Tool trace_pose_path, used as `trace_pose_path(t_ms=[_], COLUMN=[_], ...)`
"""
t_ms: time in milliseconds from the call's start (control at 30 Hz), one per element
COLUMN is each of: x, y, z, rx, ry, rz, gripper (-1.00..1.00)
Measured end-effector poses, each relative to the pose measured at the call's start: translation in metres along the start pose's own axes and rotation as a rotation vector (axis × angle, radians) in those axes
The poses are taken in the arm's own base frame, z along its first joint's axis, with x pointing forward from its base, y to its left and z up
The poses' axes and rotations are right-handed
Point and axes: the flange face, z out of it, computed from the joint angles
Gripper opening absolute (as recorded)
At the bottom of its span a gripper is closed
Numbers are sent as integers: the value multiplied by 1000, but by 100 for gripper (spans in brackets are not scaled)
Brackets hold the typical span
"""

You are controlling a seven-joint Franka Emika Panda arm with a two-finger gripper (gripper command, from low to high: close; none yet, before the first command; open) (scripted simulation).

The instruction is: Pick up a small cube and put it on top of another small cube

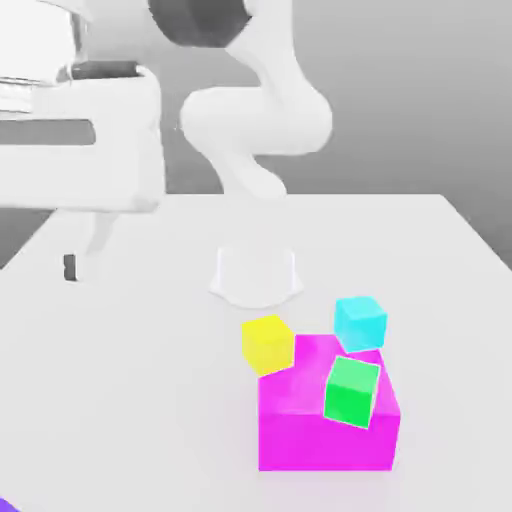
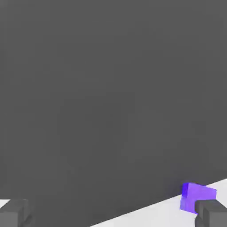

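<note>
Inventory, exterior view, L to R:
- Gripper (image 1: 72,266): approx 9 o'clock of table (image 1: 130,400), jaws spread wide, nothing between; one dark finger (image 1: 69,267) visible.
- Indigo cube (image 1: 5,506): 7 o'clock corner, at table edge; lies toward 7 o'clock from gripper, well apart. Hand view: cube (image 2: 197,197) just beside one fingertip (image 2: 212,213). No long axis.
- Yellow cube (image 1: 267,343): approx 5 o'clock, touching magenta block (image 1: 325,420).

Yellow cube (image 1: 267,343), cyan cube (image 1: 360,322) and green cube (image 1: 351,391) crowd the magenta block (image 1: 325,430).
</note>
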Motion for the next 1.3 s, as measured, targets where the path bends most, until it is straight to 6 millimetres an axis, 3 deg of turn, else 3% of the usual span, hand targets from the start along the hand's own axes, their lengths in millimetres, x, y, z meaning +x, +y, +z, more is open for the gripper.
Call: trace_pose_path(t_ms=[167,367,533,567,767,833,933,1133,1300], x=[26,50,47,46,45,48,51,-9,-69], y=[28,84,116,118,120,115,104,73,61], z=[84,183,263,271,276,259,217,156,110], rx=[-98,-219,-255,-256,-255,-256,-254,-227,-210], ry=[-49,-102,-117,-117,-118,-118,-120,-160,-188], rz=[67,155,180,180,181,181,176,61,-52], gripper=[0,0,0,-100,-100,-100,-100,-100,-100])
